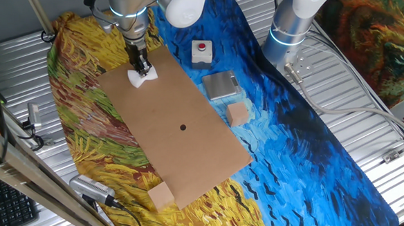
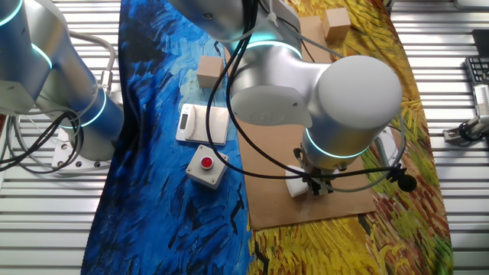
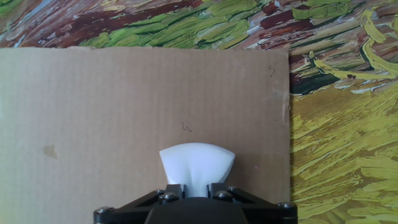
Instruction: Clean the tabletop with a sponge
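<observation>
The white sponge (image 1: 141, 77) is squeezed between my gripper's (image 1: 142, 71) fingers and rests on the brown tabletop board (image 1: 186, 143) near its far corner. In the hand view the sponge (image 3: 197, 165) fans out from between the jaws onto the board (image 3: 124, 112). In the other fixed view the sponge (image 2: 298, 186) shows under the arm's wrist, near the board's (image 2: 267, 198) near edge. The board's black dot (image 1: 182, 127) lies well away from the sponge.
A tan cube (image 1: 238, 114) sits beside the board on the blue cloth, another (image 1: 160, 194) at the board's near corner. A white box with a red button (image 1: 202, 51) and a grey scale (image 1: 221, 85) lie on the cloth. A second arm's base (image 1: 287, 34) stands behind.
</observation>
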Motion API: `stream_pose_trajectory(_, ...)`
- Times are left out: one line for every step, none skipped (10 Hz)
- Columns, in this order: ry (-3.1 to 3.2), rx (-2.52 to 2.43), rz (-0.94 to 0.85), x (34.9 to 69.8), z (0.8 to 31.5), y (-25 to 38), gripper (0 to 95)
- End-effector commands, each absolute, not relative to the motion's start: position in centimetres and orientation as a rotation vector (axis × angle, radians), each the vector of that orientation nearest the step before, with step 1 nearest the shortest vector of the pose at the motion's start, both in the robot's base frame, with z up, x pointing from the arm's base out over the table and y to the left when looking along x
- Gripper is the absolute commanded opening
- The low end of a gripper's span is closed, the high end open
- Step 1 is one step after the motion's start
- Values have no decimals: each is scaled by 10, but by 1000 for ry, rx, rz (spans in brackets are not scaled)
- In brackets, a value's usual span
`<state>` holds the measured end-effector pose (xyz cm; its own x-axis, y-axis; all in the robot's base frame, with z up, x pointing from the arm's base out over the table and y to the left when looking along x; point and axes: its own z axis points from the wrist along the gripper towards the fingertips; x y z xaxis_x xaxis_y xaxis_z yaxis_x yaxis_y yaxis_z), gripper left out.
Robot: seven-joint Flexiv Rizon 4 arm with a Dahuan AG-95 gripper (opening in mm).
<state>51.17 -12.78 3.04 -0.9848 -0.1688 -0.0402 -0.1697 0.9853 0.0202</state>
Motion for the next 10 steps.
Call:
stream_pose_trajectory(3093, -258, 34, 511, 31, -127, 0)
stream_pose_trajectory(3093, -253, 33, 512, 31, -127, 0)
stream_pose_trajectory(3094, -249, 33, 512, 31, -126, 0)
stream_pose_trajectory(3093, -249, 32, 512, 31, -126, 0)
stream_pose_trajectory(3093, -243, 30, 512, 31, -125, 0)
stream_pose_trajectory(3094, -235, 28, 512, 30, -124, 0)
stream_pose_trajectory(3094, -229, 25, 513, 30, -123, 0)
stream_pose_trajectory(3095, -225, 16, 513, 30, -122, 0)
stream_pose_trajectory(3096, -223, 12, 513, 31, -122, 0)
stream_pose_trajectory(3097, -223, 13, 513, 31, -122, 0)
